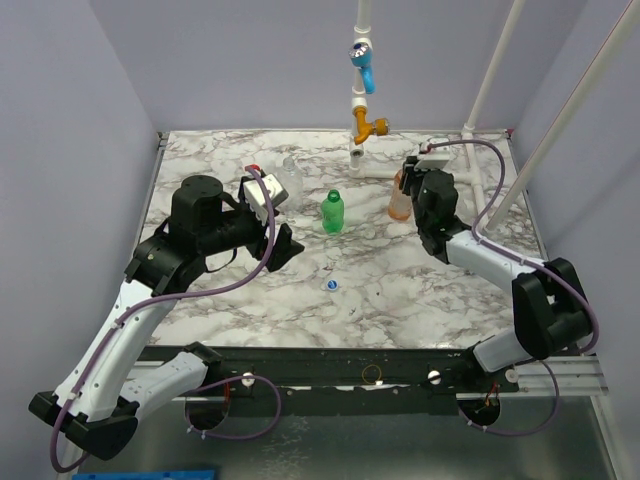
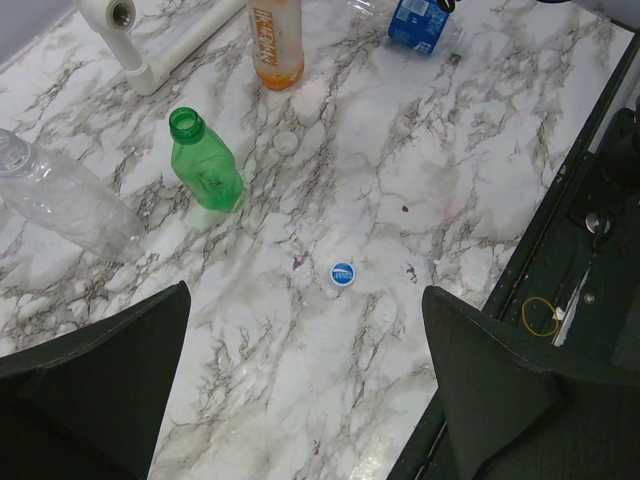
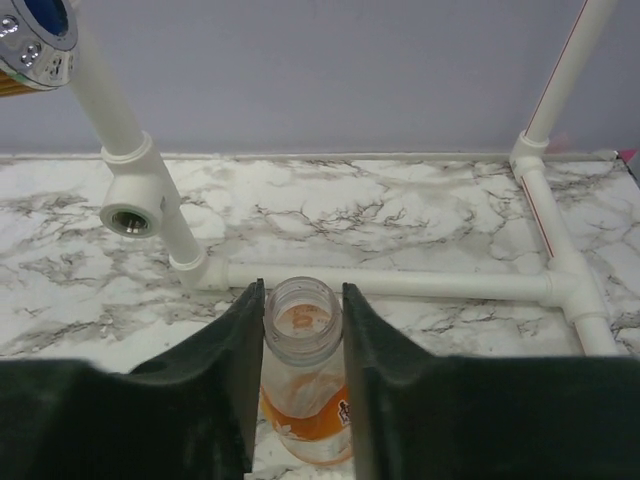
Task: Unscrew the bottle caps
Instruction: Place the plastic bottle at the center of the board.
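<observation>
The right fingers are closed on the neck of the orange bottle, which stands at 2 o'clock from the middle of the counter. Its threaded mouth is bare, so we judge this cap done. The green bottle, translucent and upright, is open too. A blue cap lies flat at 6 o'clock from it, and a whitish cap lies at 3 o'clock.

The left fingers are spread wide and hold nothing, above the glossy marble-patterned surface.

A clear bottle of thin, crinkled plastic stands at 9 o'clock, and a blue-labelled bottle lies at 1 o'clock. We cannot tell whether either keeps its cap.

Next, we think, the right fingers should let go. One arm should then steady a capped bottle while the other twists. White round pipe runs behind.
</observation>
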